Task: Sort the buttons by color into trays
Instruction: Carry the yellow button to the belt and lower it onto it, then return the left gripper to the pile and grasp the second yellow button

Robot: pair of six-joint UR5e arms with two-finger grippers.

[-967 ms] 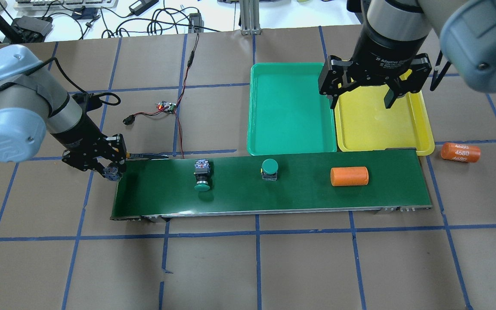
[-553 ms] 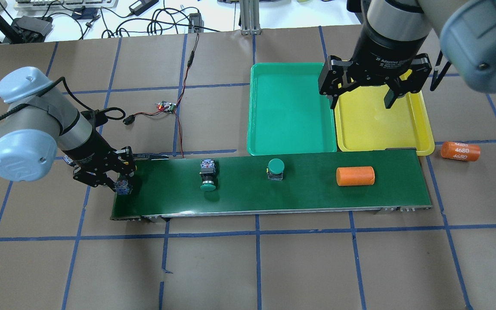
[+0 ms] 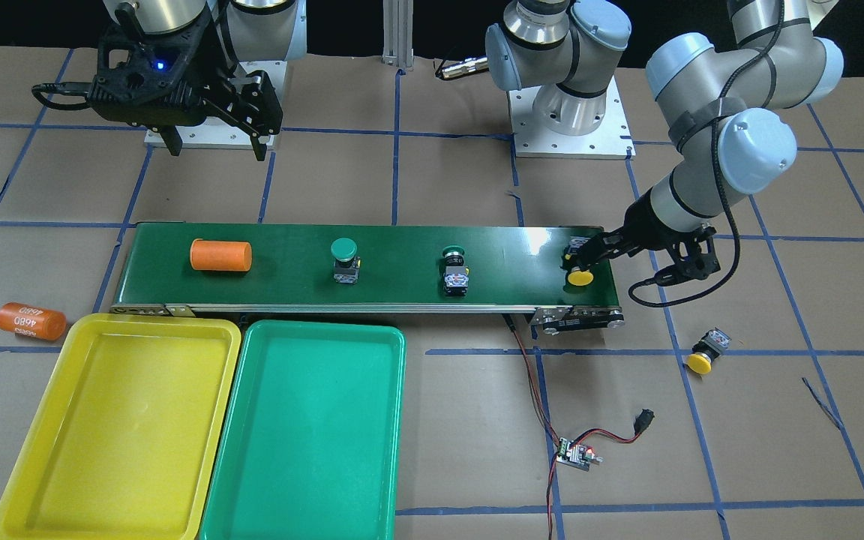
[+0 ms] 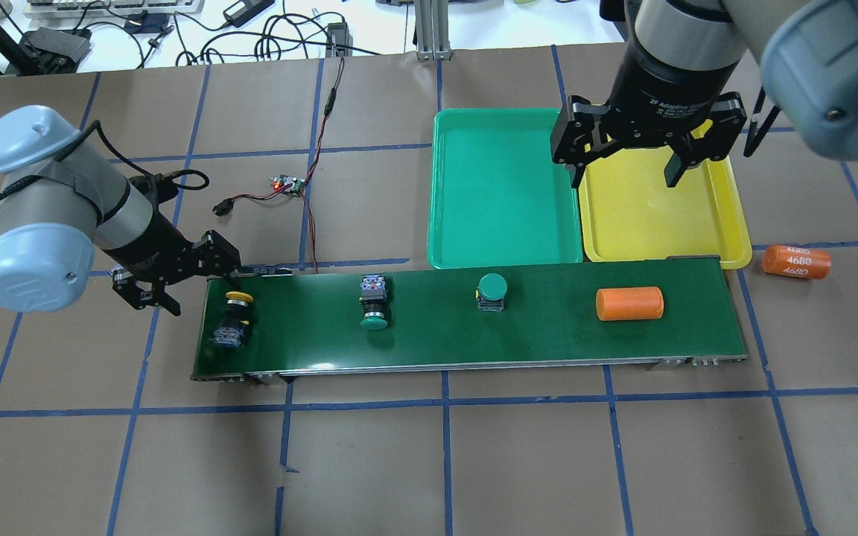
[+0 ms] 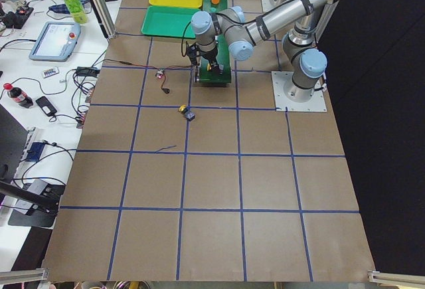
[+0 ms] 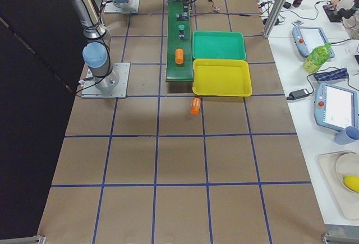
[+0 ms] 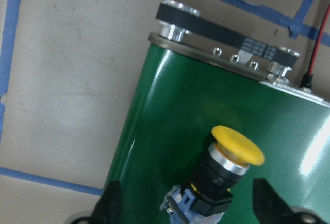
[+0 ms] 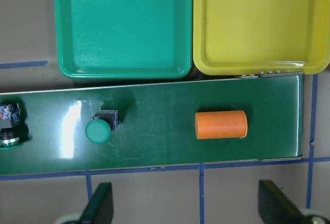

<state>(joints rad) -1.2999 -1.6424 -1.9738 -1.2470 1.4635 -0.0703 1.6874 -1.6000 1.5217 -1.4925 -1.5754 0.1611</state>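
While L jaws gape, yellow btn (image 4: pixel 233 318) lies just off tips.

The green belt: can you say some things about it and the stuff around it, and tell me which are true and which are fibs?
1. The yellow tray and the green tray both have no buttons in them. True.
2. Three green buttons sit on the belt. False: there are only two, a lying green button and an upright green button.
3. The left gripper is squeezing the belt's yellow button. False: its jaws are open and the button lies free on the belt.
4. One orange cylinder lies on the table, off the belt. True.
5. Another yellow button lies on the table, off the belt. True.
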